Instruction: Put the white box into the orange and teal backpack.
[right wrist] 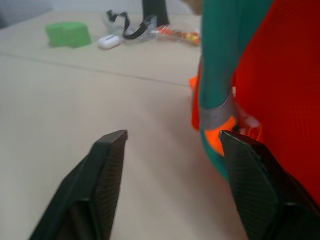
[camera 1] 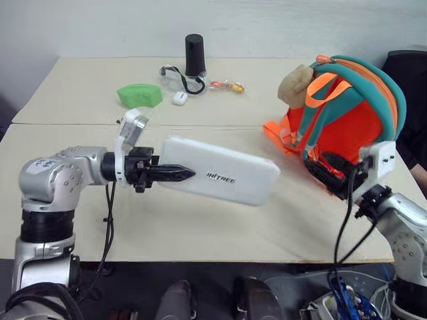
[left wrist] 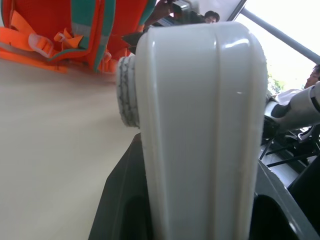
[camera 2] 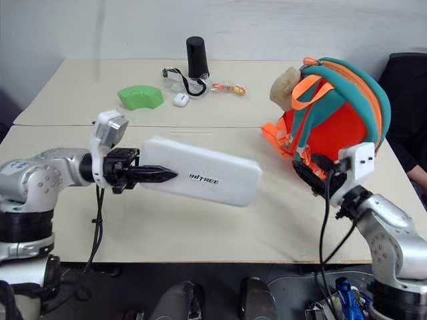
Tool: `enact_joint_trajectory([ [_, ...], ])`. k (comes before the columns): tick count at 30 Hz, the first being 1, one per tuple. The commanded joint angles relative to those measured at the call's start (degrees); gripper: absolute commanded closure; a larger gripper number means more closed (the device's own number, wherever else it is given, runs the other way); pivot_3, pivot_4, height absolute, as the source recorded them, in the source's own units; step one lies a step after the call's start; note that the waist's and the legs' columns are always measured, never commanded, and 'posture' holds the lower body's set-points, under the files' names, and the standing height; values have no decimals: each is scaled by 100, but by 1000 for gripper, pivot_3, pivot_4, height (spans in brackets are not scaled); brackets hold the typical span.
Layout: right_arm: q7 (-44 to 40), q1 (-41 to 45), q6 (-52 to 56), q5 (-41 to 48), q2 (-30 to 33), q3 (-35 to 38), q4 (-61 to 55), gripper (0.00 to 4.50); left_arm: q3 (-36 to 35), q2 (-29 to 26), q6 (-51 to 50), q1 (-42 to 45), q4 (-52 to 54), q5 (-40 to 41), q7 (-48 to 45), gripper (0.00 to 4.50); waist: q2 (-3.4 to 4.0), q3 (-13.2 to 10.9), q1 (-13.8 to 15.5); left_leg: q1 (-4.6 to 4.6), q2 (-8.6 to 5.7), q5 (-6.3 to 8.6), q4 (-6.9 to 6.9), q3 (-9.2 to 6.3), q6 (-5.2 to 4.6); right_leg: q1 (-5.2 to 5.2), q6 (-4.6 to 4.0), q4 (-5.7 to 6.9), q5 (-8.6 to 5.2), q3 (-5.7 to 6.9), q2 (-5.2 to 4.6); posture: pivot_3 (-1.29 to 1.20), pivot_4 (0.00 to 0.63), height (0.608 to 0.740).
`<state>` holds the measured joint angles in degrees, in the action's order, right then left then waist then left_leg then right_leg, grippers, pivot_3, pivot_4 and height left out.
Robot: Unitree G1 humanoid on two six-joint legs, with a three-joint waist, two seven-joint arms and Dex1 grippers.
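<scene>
My left gripper (camera 1: 177, 175) is shut on one short end of the white box (camera 1: 227, 175), a flat case with dark lettering, and holds it roughly level above the table, its long side pointing toward the backpack. The left wrist view looks along the box's edge (left wrist: 200, 125). The orange and teal backpack (camera 1: 353, 113) stands upright at the right of the table, a tan plush toy (camera 1: 295, 83) at its top. My right gripper (right wrist: 172, 137) is open at the backpack's lower near side, one finger close to the teal edging (right wrist: 215, 75), nothing between the fingers.
At the far side of the table (camera 1: 200, 233) stand a black cylinder (camera 1: 194, 55), a green object (camera 1: 139, 95), a small white object (camera 1: 179, 98), clear goggles with a black strap (camera 1: 177, 79) and a small colourful packet (camera 1: 227, 85). A person in dark clothes (camera 1: 408, 73) is behind the backpack.
</scene>
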<state>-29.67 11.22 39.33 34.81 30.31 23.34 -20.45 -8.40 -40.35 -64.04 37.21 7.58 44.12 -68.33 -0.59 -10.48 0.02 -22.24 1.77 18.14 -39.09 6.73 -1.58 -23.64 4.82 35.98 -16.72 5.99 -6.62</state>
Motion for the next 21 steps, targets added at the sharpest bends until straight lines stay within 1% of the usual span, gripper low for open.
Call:
enact_joint_trajectory([
  [1, 403, 574, -165, -125, -144, -73, 479, 289, -519, -168, 9, 58, 403, 555, 52, 3175, 0, 0, -22, -1, 1, 0, 0, 2, 0, 0, 0, -1, 0, 0, 1, 0, 150, 740],
  [2, 494, 795, -246, -219, -181, -135, 703, 16, -597, -214, -3, 57, 417, 624, 100, 3175, 0, 0, -29, 1, -1, 0, 0, 3, -1, 0, 0, 1, 0, -1, 1, 0, 150, 740],
  [4, 600, 1177, -359, -322, -252, -215, 1099, 16, -704, -276, 20, 54, 424, 714, 209, 3175, 0, 0, -46, 2, 0, 0, 2, 7, -1, -3, 0, 2, 0, -2, 4, 0, 150, 740],
  [11, 317, 2353, -965, -548, -581, -722, 2483, 16, -803, -363, 118, 58, 308, 874, 437, 3175, 1, -1, -134, 0, 4, -2, 10, 9, 2, -6, -1, 8, -1, -2, 15, 0, 150, 740],
  [14, 446, 2990, -1497, -851, -804, -848, 3441, 16, -782, -339, 238, 96, 167, 813, 544, 3175, 2, -1, -167, 0, 4, -2, 11, 9, 1, -6, 0, 16, 0, -2, 15, 0, 150, 740],
  [16, 423, 3261, -1794, -931, -918, -854, 3773, 384, -777, -334, 282, 120, 97, 816, 600, 3175, 3, -2, -175, 0, 2, -2, 12, 12, 1, -7, 0, 23, 0, -3, 16, 0, 150, 740],
  [18, 324, 3363, -1920, -927, -974, -877, 3820, 941, -769, -345, 324, 131, 49, 811, 653, 3175, 3, -2, -177, -1, 5, -2, 15, 12, 1, -10, 0, 22, 0, -3, 15, 0, 150, 740],
  [21, 81, 3311, -1974, -899, -972, -969, 3668, 2062, -792, -359, 397, 137, -40, 801, 709, 3175, 3, -2, -175, -4, 6, -2, 23, 12, 3, -11, 0, 13, 0, -2, 15, 0, 150, 740],
])
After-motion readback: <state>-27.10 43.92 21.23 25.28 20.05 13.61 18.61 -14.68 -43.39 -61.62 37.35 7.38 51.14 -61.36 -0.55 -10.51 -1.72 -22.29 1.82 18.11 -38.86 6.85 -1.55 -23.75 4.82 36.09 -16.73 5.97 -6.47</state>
